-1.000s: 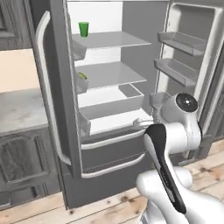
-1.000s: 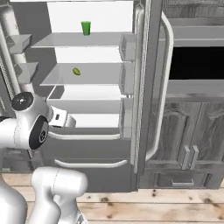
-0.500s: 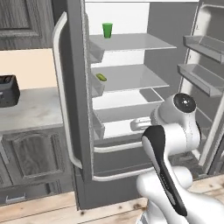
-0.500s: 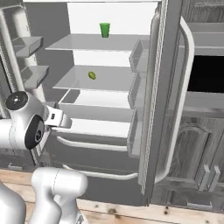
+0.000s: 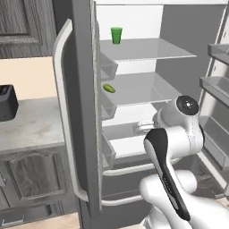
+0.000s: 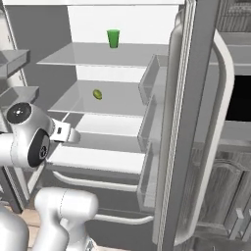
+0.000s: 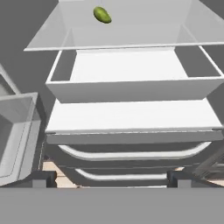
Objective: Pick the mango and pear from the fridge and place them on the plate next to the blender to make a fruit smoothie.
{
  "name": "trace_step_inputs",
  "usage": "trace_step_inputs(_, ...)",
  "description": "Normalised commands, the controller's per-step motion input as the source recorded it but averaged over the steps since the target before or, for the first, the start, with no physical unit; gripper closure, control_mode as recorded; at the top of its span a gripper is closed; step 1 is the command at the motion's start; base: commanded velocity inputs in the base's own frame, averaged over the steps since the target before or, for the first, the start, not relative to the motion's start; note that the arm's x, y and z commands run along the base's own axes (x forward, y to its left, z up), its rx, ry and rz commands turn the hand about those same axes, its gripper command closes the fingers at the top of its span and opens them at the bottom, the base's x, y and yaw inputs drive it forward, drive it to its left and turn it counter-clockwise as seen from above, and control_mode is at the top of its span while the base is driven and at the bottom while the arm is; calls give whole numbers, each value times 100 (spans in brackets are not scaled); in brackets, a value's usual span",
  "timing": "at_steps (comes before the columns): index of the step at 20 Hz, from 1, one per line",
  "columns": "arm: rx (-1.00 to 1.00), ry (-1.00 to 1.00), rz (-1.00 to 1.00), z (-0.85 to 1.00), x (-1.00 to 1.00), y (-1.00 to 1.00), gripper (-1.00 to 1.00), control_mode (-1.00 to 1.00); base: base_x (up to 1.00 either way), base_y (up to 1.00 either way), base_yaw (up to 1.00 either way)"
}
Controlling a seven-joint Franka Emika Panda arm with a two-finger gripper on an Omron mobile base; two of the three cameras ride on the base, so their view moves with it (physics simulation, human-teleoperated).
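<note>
**kitchenbot_fan:** Inside the fridge (image 5: 85, 89), both doors are swung wide, so you can see right in. On the middle glassy shelf (image 5: 147, 89) sits one small olive-green oval fruit (image 5: 108, 88), over toward the left door's side and a bit back from the front edge. Could be the mango or the pear, it's too small for me to call. The right base view has it too (image 6: 97, 94), and the hand view catches it up top (image 7: 102, 15). One shelf higher there's a green cup (image 5: 116, 35), standing upright near the back wall.

**sim_lurker:** Where's the arm in all that?

**kitchenbot_fan:** The gripper (image 7: 111, 177) is out in front of the lower section, level with the white drawer (image 7: 131, 78) and lower than the fruit's shelf. Its two finger tips (image 7: 43, 179) sit far apart at the bottom of the hand view, so the jaws are spread wide with nothing between them. Not touching the fruit, well apart from it.

**sim_lurker:** Anything else around?

**kitchenbot_fan:** Left of the fridge there's a grey stone counter (image 5: 31, 127) over dark wood cabinets (image 5: 31, 179), with a black boxy toaster (image 5: 6, 103) at the edge of the left base view. The curved pale handle (image 5: 62, 116) on the left door runs most of its height.
</note>
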Motion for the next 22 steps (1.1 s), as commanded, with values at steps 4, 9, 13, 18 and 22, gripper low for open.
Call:
trace_step_inputs(4, 0, 0, 0, 0, 0, 0, -100, 100, 52, -19, 3)
trace_step_inputs(9, 0, -1, 0, 2, 12, -1, -100, -100, 26, -9, 1)
trace_step_inputs(13, -3, -16, 3, 49, 13, -15, -100, -100, 0, 0, 0)
trace_step_inputs(18, 0, -2, 6, 74, 41, -33, -100, -100, 0, 0, 0)
trace_step_inputs(22, 1, 5, 21, 15, 64, -6, -100, -100, 0, 0, 0)
